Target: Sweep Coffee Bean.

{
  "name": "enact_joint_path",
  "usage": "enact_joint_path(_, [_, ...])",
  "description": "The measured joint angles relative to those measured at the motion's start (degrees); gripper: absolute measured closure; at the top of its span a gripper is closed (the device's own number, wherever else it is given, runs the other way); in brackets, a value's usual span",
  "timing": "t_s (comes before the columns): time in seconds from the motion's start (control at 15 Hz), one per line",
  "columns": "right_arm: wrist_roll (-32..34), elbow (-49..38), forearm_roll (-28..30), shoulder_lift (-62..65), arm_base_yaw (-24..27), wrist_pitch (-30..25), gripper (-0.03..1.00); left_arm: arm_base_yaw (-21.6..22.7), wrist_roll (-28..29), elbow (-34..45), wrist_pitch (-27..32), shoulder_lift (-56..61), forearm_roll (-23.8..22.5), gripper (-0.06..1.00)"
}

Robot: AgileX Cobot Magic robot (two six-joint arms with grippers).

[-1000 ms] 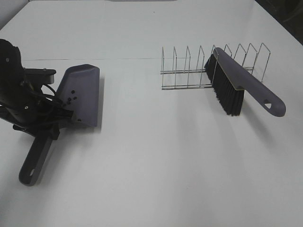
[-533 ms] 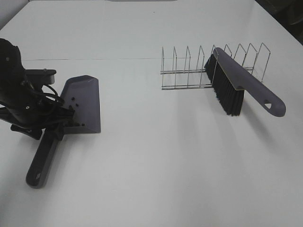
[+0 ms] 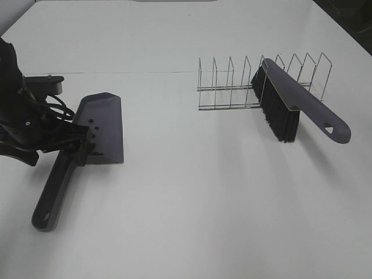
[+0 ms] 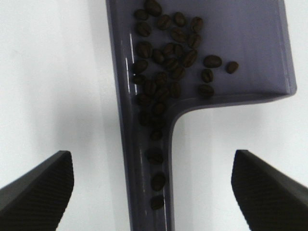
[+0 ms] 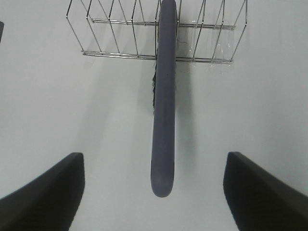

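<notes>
1. While no lettering is legible anywhere, the white table [image 3: 192,197] fills the frame, plain and matte.
2. Coffee beans [image 4: 166,67] lie in the purple dustpan [image 3: 104,125], at left.
3. Left gripper [image 4: 154,187] is spread, straddling the dustpan handle without touching.
4. Right gripper [image 5: 154,192] is spread, empty, over the brush [image 5: 163,96], which leans in the wire rack [image 3: 232,81].

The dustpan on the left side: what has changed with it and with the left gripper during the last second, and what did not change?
The dustpan was tilted up in the left gripper a second ago; it was lowered flat onto the table and let go, and the jaws now stand open on either side of its handle. The coffee beans remain in the pan. The brush in the wire rack and the right gripper did not change.
</notes>
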State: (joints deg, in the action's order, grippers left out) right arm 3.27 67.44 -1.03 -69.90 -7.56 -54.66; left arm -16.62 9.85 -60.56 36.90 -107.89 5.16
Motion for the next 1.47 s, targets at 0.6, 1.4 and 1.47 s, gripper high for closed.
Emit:
enact_joint_path(0.6, [-2.5, -0.9, 4.5, 0.9, 0.0, -6.5, 0.29, -0.1, 0.2, 0.0, 14.0, 20.6, -4.5, 0.12])
enact_joint_path(1.4, [-2.6, -29.1, 3.3, 36.8, 0.0, -6.5, 0.29, -0.3, 2.3, 17.7, 21.9, 67.7, -4.8, 0.12])
enact_joint_path(1.47, [-2.6, -31.7, 1.0, 42.6, 0.0, -6.5, 0.29, -0.3, 2.4, 22.8, 21.1, 76.6, -5.2, 0.12])
